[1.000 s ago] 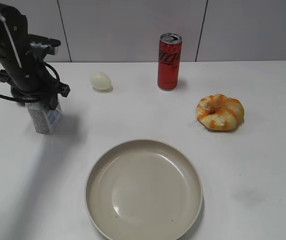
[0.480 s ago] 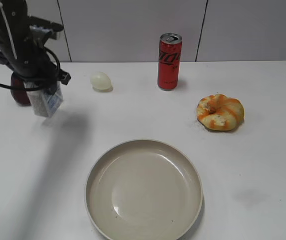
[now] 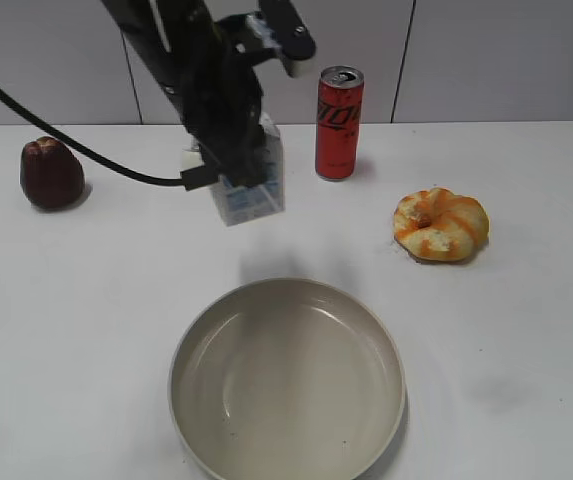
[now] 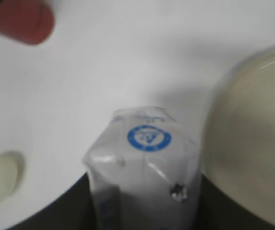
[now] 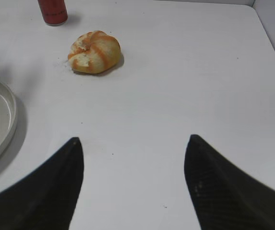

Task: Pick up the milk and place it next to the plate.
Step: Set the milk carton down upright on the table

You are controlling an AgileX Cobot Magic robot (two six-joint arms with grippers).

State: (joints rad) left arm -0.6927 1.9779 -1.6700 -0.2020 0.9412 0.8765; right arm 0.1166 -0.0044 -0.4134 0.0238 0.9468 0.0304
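The white tabletop [image 3: 526, 330] carries everything here. Largest on it is the plate [image 3: 288, 380], sitting by the near edge, about midway between the left and right edges, and holding nothing.

Above the tabletop, behind the plate and toward the far edge, the left arm reaches in from the far left corner. Its left hand [image 3: 238, 165] is pinched on the milk [image 3: 249, 185], gripping the carton by its upper part so that the carton hangs tilted and clear of the surface, with its shadow falling on the tabletop just behind the plate's rim. In the left wrist view the milk [image 4: 144, 167] fills the space between the dark fingers [image 4: 75, 211], its blue round mark facing the camera, with the plate's rim close at its right.

The right hand [image 5: 133, 182] hovers over bare tabletop near the right edge, fingers spread wide apart and holding nothing.

Beside the milk, at the far edge, stands a red can [image 3: 339, 123]. A glazed bun [image 3: 441, 224] lies toward the right edge. A dark red fruit [image 3: 51, 173] sits near the left edge. A pale egg-like thing [image 4: 0, 177] shows in the left wrist view.
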